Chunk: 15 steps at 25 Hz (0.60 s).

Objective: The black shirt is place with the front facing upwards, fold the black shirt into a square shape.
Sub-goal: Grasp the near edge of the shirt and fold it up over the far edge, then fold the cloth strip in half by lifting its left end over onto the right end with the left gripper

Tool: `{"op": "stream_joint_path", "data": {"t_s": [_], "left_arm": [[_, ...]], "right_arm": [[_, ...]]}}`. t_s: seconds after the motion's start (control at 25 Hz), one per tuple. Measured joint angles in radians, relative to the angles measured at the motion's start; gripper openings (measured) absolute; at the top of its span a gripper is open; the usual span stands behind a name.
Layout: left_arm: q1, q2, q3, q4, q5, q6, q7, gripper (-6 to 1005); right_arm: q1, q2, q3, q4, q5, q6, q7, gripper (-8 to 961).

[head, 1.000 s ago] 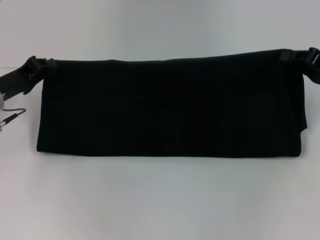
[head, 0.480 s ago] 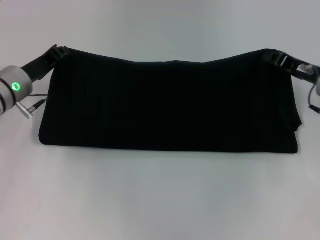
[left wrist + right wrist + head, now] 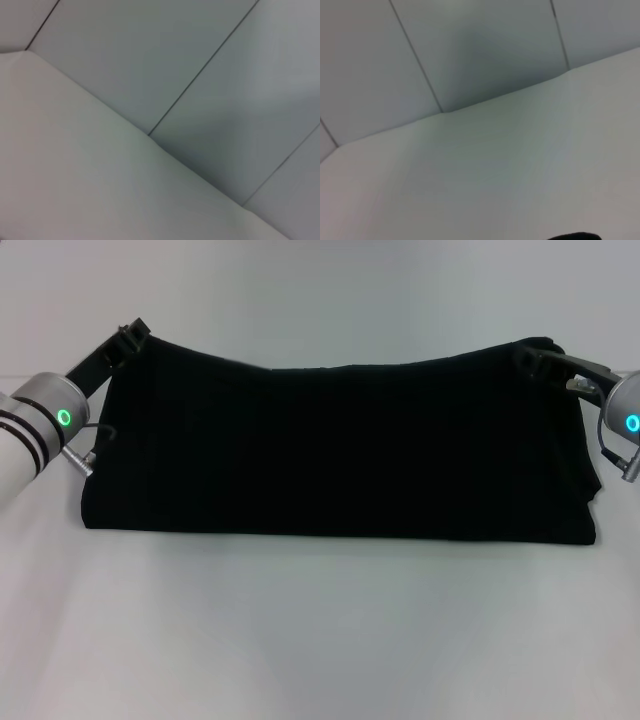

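The black shirt (image 3: 340, 450) shows in the head view as a wide dark band across the white table (image 3: 320, 640), its front edge resting on the table. My left gripper (image 3: 133, 335) is shut on its far left corner and holds it up. My right gripper (image 3: 535, 356) is opening at its far right corner and letting it go. The top edge sags between them. No lettering or label shows. A dark sliver of cloth (image 3: 575, 236) shows in the right wrist view. The left wrist view shows only table and wall.
The white table runs in front of and behind the shirt. A pale panelled wall (image 3: 210, 60) stands beyond the table's far edge, also in the right wrist view (image 3: 470, 50).
Both grippers have carried the shirt's top corners farther away from me and inward. The top edge now sags in the middle, and both wrists have come into view.
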Motion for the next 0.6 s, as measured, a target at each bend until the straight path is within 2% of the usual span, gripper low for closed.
{"op": "stream_joint_path", "data": {"t_s": [0.28, 0.52, 0.6], "left_arm": [[0.009, 0.003, 0.000, -0.028, -0.045, -0.028, 0.054, 269], [0.024, 0.001, 0.007, -0.029, -0.042, -0.012, 0.052, 469], [0.041, -0.001, 0.016, -0.031, -0.038, 0.025, 0.050, 575]], "right_arm": [[0.003, 0.001, 0.001, 0.026, 0.053, 0.059, -0.009, 414], [-0.005, 0.000, 0.001, 0.028, 0.052, 0.053, -0.008, 524], [-0.015, -0.002, 0.001, 0.029, 0.050, 0.031, -0.001, 552]]}}
